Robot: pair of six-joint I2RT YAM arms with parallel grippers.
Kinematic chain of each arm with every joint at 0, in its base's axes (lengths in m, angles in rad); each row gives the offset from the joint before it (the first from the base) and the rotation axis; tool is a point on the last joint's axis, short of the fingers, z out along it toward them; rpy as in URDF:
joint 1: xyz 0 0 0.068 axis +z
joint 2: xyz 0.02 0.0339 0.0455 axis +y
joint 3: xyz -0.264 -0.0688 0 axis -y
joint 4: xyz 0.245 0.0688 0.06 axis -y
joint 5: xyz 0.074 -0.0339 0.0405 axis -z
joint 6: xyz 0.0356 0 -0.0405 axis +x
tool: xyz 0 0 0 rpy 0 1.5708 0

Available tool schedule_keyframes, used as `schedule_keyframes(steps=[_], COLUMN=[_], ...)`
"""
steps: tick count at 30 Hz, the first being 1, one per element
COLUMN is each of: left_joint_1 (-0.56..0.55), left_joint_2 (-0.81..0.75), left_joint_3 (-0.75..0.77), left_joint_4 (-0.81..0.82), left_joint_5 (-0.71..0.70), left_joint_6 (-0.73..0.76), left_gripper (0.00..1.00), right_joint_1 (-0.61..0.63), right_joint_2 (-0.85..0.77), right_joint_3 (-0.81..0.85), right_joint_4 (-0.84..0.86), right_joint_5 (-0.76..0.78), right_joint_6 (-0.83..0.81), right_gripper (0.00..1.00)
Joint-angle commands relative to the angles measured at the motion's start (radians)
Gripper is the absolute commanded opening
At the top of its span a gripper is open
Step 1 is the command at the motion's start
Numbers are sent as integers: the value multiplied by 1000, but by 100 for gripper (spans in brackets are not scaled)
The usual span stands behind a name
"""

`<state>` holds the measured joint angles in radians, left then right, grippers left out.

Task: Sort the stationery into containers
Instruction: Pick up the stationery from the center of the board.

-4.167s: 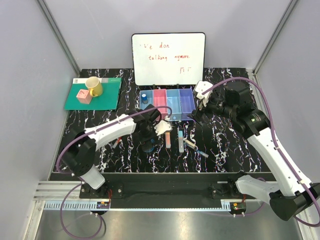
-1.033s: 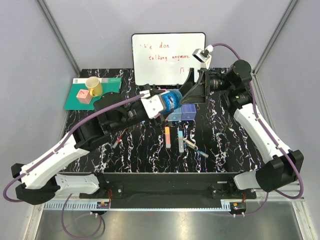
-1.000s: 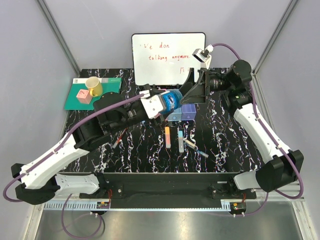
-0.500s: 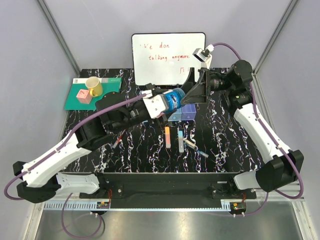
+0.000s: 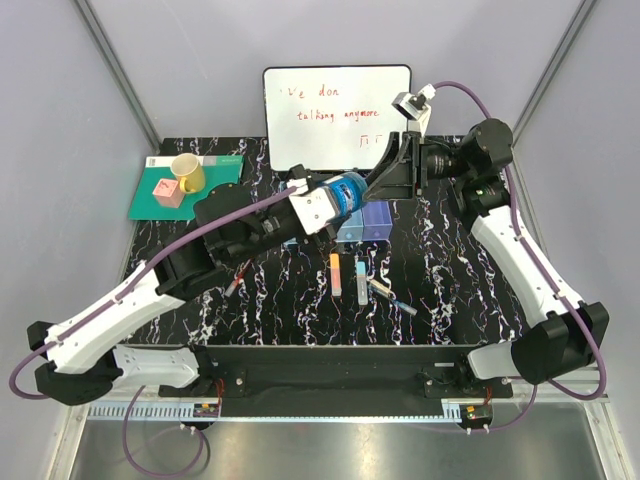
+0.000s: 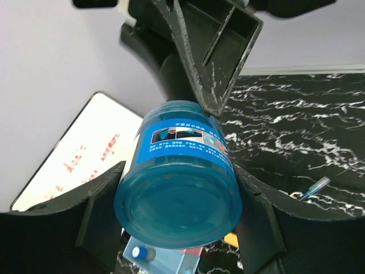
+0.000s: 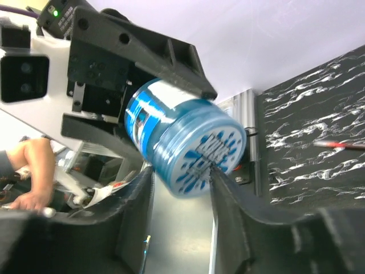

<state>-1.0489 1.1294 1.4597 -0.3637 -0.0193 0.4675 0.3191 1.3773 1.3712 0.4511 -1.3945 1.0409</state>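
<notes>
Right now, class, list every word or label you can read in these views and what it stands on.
"We don" / "talking anymore": red marker on the whiteboard; the first word is uncertain.
Label on the blue jar: print too small to read.
Corner tag on the green mat: too small to read.

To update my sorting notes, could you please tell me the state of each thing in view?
Jar: lifted, sideways, in left gripper.
Right gripper: fingers flank jar's end; grip unclear.
Bins: on table, partly hidden.
Markers: loose on table.
Cup: upright on mat.
</notes>
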Motion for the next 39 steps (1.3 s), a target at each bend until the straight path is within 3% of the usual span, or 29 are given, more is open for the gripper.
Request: schedule_keyframes(steps=[1, 2, 3, 13, 26, 28, 29, 31, 32, 33, 39], left_joint_1=[-28, -31, -34, -66, -68, -68, -68, -68, -68, -68, -68], left_joint_2=[13, 13, 13, -11, -62, -59, -56, -60, -59, -60, -71], left_joint_3=[39, 42, 50, 59, -131, -143, -148, -163, -168, -171, -188], left_joint_4=[172, 170, 169, 164, 408, 425, 431, 451, 453, 453, 436], left_joint_5=[70, 65, 59, 50, 88, 90, 88, 88, 88, 91, 81], left_joint_6=[-1, -6, -9, 55, 154, 169, 175, 200, 207, 217, 224], left_gripper=[0, 0, 0, 0, 0, 0, 0, 0, 0, 0, 0], right_joint_1=[23, 23, 23, 26, 52, 52, 52, 52, 52, 52, 52], right_joint_2=[-18, -17, -14, 48, 26, 25, 20, 17, 11, 8, 0], right_joint_3=[17, 19, 12, -47, -41, -38, -38, -40, -40, -40, -47], right_joint_4=[21, 26, 34, 363, 402, 391, 382, 347, 321, 293, 302], right_joint_5=[17, 12, 5, -20, 5, 5, 6, 9, 11, 15, 8], right_joint_6=[-2, -7, -4, 261, 315, 308, 306, 291, 282, 259, 257], right_gripper=[78, 98, 100, 100, 98, 91, 70, 44, 22, 14, 0])
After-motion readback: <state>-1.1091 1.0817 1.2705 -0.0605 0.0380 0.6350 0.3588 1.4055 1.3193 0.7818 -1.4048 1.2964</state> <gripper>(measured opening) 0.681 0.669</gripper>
